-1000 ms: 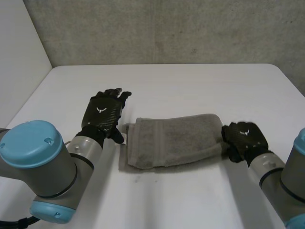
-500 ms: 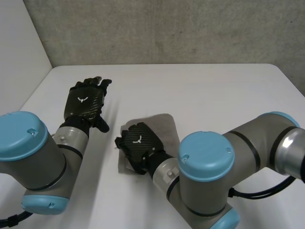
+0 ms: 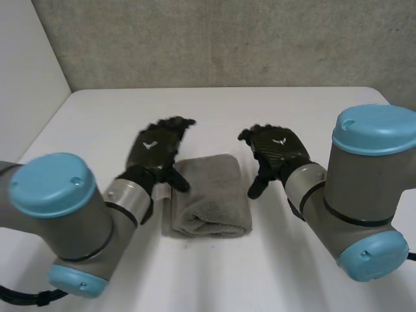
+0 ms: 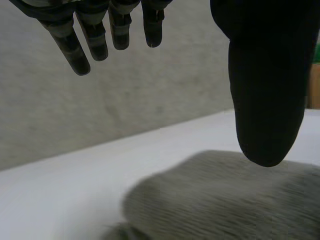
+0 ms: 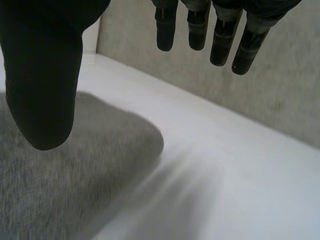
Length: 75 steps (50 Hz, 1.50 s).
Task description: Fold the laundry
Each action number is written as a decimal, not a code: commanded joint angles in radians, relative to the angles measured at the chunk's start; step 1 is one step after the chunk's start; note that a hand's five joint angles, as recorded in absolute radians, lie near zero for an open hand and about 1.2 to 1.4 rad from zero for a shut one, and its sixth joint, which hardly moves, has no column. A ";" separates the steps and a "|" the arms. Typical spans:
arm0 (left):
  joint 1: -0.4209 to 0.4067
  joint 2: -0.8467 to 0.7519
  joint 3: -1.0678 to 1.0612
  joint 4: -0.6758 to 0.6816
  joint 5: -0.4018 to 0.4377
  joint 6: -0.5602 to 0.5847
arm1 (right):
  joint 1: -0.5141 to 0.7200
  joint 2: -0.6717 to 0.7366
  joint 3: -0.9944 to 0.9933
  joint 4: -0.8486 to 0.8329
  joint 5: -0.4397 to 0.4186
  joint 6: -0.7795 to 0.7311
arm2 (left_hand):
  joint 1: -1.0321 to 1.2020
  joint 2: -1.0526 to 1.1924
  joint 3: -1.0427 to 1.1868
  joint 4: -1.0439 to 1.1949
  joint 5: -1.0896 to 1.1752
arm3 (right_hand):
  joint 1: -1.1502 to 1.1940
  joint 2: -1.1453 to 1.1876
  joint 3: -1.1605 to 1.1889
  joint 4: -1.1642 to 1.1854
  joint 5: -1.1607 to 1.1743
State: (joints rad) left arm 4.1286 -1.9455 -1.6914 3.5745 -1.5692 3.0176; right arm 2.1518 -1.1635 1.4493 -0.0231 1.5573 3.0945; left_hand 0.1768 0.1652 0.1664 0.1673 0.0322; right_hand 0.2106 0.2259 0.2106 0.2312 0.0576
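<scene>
Grey towel (image 3: 211, 195) between left hand (image 3: 156, 153), right hand (image 3: 278, 148); white emblems (image 3: 150, 145).

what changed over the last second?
The right hand folded the right end of the towel over to the left, let go and drew back to its right, open. The left hand backed off, then returned to the left edge, open. The towel's left end stayed put.

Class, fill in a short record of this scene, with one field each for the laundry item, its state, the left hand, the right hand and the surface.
item: grey towel
state: folded into a compact stack, lying flat between the two hands
left hand: open, fingers relaxed, at the towel's left side, holding nothing
right hand: open, fingers relaxed, at the towel's right side, holding nothing
surface: white table
</scene>
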 commanded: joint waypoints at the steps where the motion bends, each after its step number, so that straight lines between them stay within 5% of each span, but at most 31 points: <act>1: -0.033 -0.124 0.062 -0.088 0.021 0.013 | -0.024 0.093 0.019 -0.006 -0.054 0.023 | -0.002 0.009 0.008 0.007 -0.032 | -0.036 -0.051 -0.036 -0.057 -0.058; 8: -0.024 -0.171 0.065 -0.143 0.018 0.055 | -0.017 0.151 0.006 -0.031 -0.115 0.023 | -0.002 0.009 0.008 0.007 -0.032 | -0.036 -0.051 -0.036 -0.057 -0.058; 18: 0.062 -0.168 0.052 -0.148 0.015 0.299 | 0.031 0.264 -0.040 -0.057 -0.149 0.003 | -0.002 0.009 0.008 0.007 -0.032 | -0.036 -0.051 -0.036 -0.057 -0.058; 25: 0.062 -0.144 0.049 -0.155 -0.008 0.308 | 0.033 0.278 -0.053 -0.054 -0.143 0.000 | -0.002 0.009 0.008 0.007 -0.032 | -0.036 -0.051 -0.036 -0.057 -0.058; 38: 0.025 0.062 0.119 -0.183 -0.009 0.250 | -0.009 -0.019 -0.058 -0.049 -0.095 0.003 | -0.002 0.009 0.008 0.007 -0.032 | -0.036 -0.051 -0.036 -0.057 -0.058; 49: 0.042 0.218 0.447 -0.668 -0.018 0.061 | -0.155 -0.272 -0.099 0.025 0.113 -0.076 | -0.002 0.009 0.008 0.007 -0.032 | -0.036 -0.051 -0.036 -0.057 -0.058; 53: 0.122 0.269 0.480 -0.822 -0.012 0.027 | -0.181 -0.289 -0.147 0.129 0.162 -0.096 | -0.002 0.009 0.008 0.007 -0.032 | -0.036 -0.051 -0.036 -0.057 -0.058; 75: 0.162 0.310 0.470 -0.806 -0.061 0.030 | -0.165 -0.323 -0.118 0.200 0.123 -0.105 | -0.002 0.009 0.008 0.007 -0.032 | -0.036 -0.051 -0.036 -0.057 -0.058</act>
State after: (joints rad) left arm 4.2944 -1.6374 -1.2163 2.7608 -1.5965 3.0457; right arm 1.9797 -1.4936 1.3279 0.1756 1.7173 2.9931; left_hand 0.1768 0.1650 0.1651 0.1672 0.0284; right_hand 0.1989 0.2259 0.2049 0.2312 0.0524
